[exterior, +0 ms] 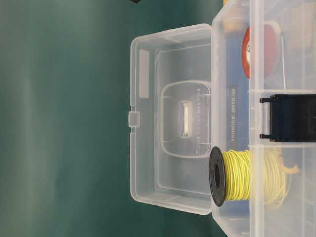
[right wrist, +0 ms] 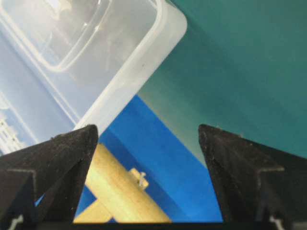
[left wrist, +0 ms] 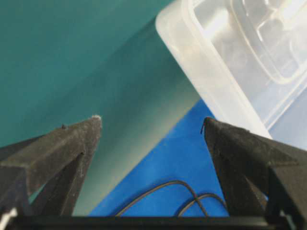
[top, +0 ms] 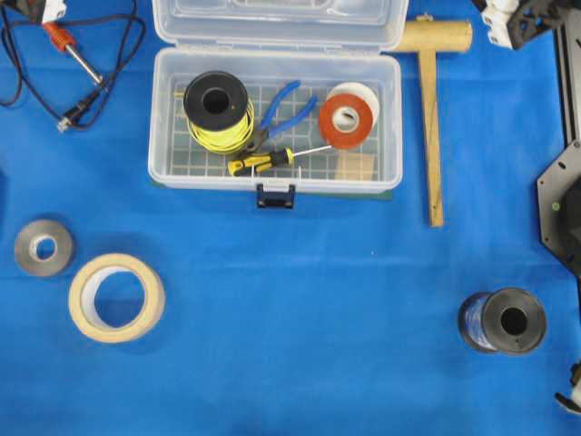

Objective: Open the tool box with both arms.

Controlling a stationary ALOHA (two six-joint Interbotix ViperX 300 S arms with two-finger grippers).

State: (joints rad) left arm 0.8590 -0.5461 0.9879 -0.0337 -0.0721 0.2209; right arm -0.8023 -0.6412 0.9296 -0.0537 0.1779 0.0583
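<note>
With its lid thrown back, the tool box (top: 272, 118) sits at the table's far middle; left gripper (left wrist: 151, 127) and right gripper (right wrist: 146, 132), both spread and empty, flank the lid, which a careless retreat could knock shut.

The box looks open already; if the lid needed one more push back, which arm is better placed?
Neither clearly. The tool box lid stands fully raised. The left tool and right tool both hang open beside the lid's two opposite corners, touching nothing. Probably both just retract.
</note>
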